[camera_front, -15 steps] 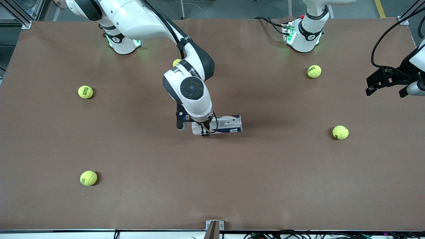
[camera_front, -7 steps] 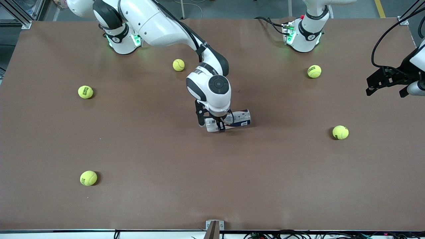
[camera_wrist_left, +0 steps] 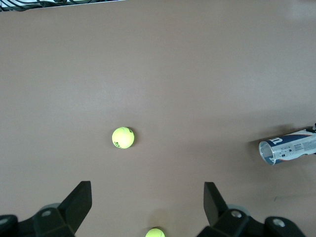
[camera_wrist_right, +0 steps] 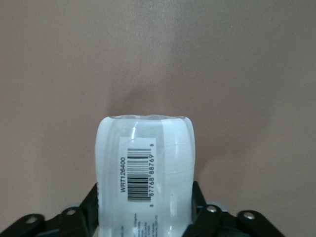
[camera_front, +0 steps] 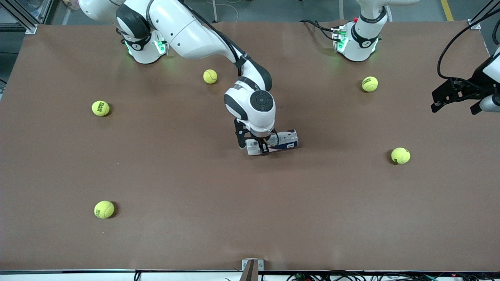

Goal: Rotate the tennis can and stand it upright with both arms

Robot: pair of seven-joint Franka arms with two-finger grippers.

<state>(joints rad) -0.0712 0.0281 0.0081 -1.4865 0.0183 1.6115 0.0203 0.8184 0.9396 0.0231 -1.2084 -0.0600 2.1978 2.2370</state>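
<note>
The tennis can [camera_front: 282, 141] lies on its side near the table's middle, its open silvery rim toward the left arm's end. My right gripper [camera_front: 257, 148] is shut on its closed white end, low at the table. In the right wrist view the can [camera_wrist_right: 144, 163] fills the space between the black fingers [camera_wrist_right: 200, 210], barcode facing up. My left gripper [camera_front: 453, 98] waits in the air at the left arm's end of the table, open and empty. The left wrist view shows its spread gripper [camera_wrist_left: 147, 187] and the can [camera_wrist_left: 289, 148] farther off.
Several yellow-green tennis balls lie scattered on the brown table [camera_front: 195, 187]: one [camera_front: 210, 76] near the right arm's base, one [camera_front: 369, 84] near the left arm's base, one [camera_front: 400, 155] toward the left arm's end. Others [camera_front: 100, 108] [camera_front: 104, 209] lie toward the right arm's end.
My right gripper has carried the can sideways toward the left arm's end, and the can has turned slightly. The left arm has not moved.
</note>
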